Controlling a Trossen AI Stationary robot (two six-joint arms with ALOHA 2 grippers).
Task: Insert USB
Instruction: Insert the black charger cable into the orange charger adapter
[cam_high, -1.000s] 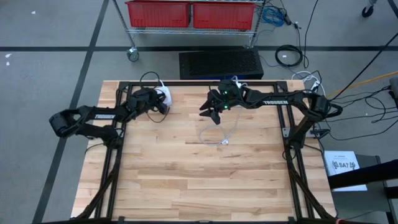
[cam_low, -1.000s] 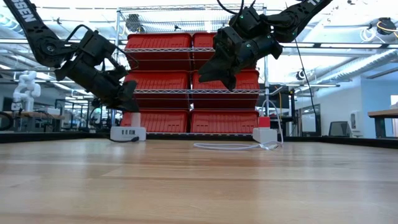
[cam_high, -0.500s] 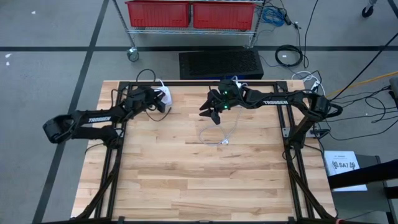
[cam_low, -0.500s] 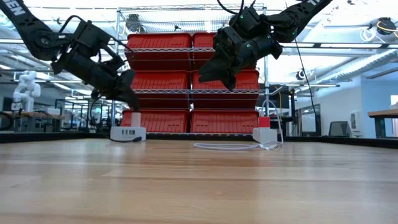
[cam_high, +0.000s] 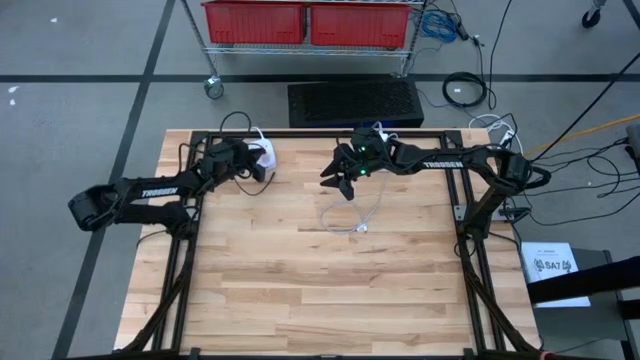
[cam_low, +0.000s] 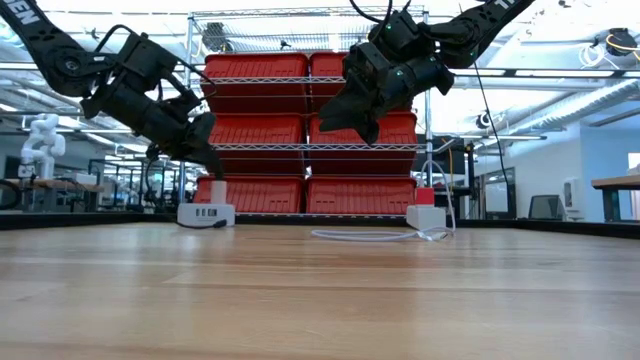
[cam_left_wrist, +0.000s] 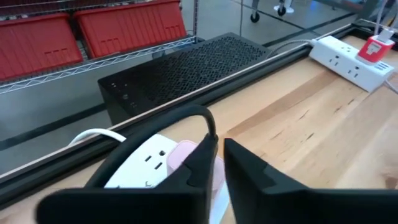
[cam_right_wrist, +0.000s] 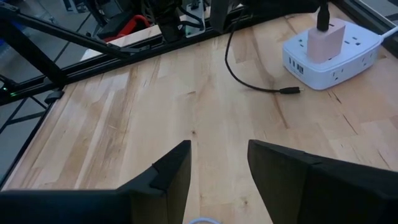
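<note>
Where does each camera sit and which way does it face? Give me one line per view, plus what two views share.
High: above the table, looking straight down; shows left gripper and right gripper.
Low: at table-top height, looking level toward red bins; both grippers show.
Left wrist: on the left arm, facing the white power strip; own gripper shows.
Right wrist: on the right arm, facing across the table; open fingers show.
Shared: both wrist views show the white power strip.

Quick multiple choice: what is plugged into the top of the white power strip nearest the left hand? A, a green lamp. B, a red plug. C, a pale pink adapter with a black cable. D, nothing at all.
C: the right wrist view shows a pale pink adapter standing on the white power strip with a black cable trailing from it; the left hand hovers right at it.
</note>
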